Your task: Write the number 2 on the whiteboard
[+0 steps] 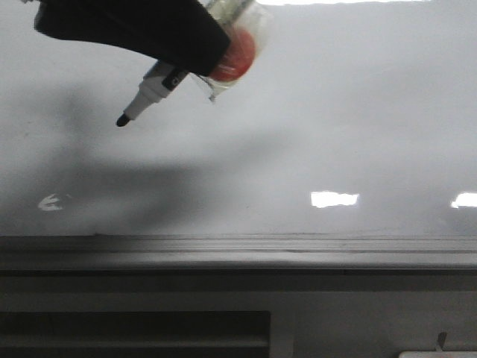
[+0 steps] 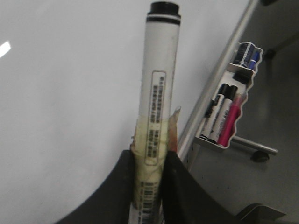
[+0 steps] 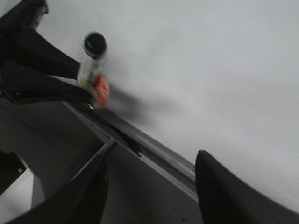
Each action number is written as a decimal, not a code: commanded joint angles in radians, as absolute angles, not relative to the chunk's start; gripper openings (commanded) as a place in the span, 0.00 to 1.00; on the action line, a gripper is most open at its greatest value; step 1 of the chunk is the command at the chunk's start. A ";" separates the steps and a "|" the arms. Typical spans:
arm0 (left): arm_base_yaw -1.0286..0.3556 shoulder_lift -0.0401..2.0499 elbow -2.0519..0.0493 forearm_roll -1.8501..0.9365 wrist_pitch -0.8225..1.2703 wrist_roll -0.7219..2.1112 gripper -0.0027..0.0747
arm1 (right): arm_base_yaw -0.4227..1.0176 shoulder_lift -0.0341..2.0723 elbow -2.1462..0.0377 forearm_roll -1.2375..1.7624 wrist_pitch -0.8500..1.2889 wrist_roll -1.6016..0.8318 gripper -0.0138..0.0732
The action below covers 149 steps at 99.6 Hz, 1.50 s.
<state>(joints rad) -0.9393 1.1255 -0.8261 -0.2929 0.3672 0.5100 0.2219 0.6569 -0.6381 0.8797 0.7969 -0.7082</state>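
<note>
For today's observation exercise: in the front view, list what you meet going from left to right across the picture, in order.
Small pale smudge on the whiteboard → black marker tip → left gripper holding the marker → red patch under clear tape → first bright light reflection → second reflection at the right edge.

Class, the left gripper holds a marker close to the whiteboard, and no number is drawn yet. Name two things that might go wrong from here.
1. The white-barrelled black-tipped marker sits tilted in the left gripper, clamped over yellowish tape; pressing on the glossy white whiteboard may make it slip or twist.
2. The tip hangs well above the grey metal ledge, but if the 2 is drawn too big, its base may run out of room.
</note>
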 commanded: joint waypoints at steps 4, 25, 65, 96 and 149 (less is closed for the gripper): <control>-0.986 1.132 -0.876 -0.290 0.341 0.537 0.01 | 0.227 0.760 -0.744 0.997 0.856 -0.815 0.59; -1.020 1.177 -0.879 -0.279 0.342 0.544 0.01 | 0.227 0.882 -0.846 1.056 0.942 -0.860 0.59; -1.039 1.182 -0.937 -0.257 0.314 0.574 0.01 | 0.227 1.056 -0.887 1.177 1.110 -0.974 0.59; -1.039 1.182 -0.937 -0.257 0.300 0.581 0.01 | 0.227 1.113 -0.887 1.206 1.145 -1.029 0.49; -1.037 1.175 -0.937 -0.253 0.303 0.581 0.60 | 0.227 1.118 -0.887 1.216 1.152 -1.067 0.08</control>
<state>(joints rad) -1.0318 1.2004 -0.9016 -0.2441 0.3704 0.5803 0.2244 1.1286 -0.8567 1.1353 1.1326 -1.0511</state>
